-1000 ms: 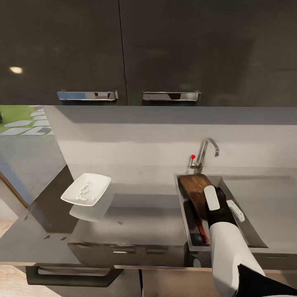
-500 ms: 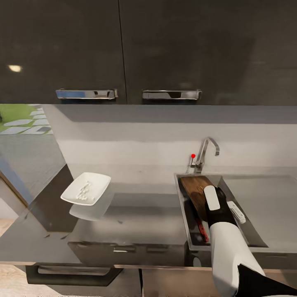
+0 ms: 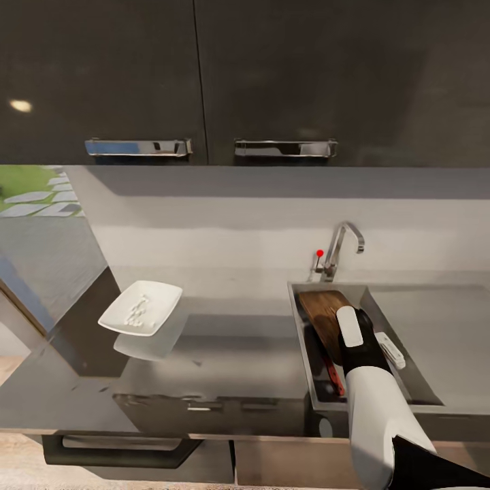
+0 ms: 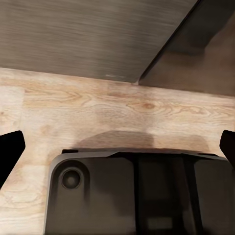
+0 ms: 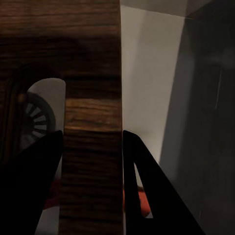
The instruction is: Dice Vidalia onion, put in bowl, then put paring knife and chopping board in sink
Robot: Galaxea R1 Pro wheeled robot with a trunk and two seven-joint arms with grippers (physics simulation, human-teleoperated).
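The brown chopping board (image 3: 323,316) leans tilted inside the sink (image 3: 408,381) basin. My right gripper (image 5: 93,134) is shut on the chopping board (image 5: 90,63), one dark finger through the handle slot and the other on the outer edge. Under the board lies the paring knife (image 3: 333,378), its red handle partly covered by my arm. The round drain (image 5: 36,120) shows through the board's handle slot. On the countertop (image 3: 238,354) to the left stands the white bowl (image 3: 141,307) holding small pale pieces of diced onion (image 3: 138,309). My left gripper (image 4: 117,147) hangs open over the wooden floor.
A chrome faucet (image 3: 340,245) with a red knob stands behind the basin, and the flat drainboard (image 3: 442,327) lies to the right. Dark upper cabinets (image 3: 204,82) overhang the counter. The robot's dark base (image 4: 137,196) sits below the left gripper.
The head camera has shifted a little, so the whole scene sits slightly differently. The right gripper and the board have sunk slightly lower in the basin.
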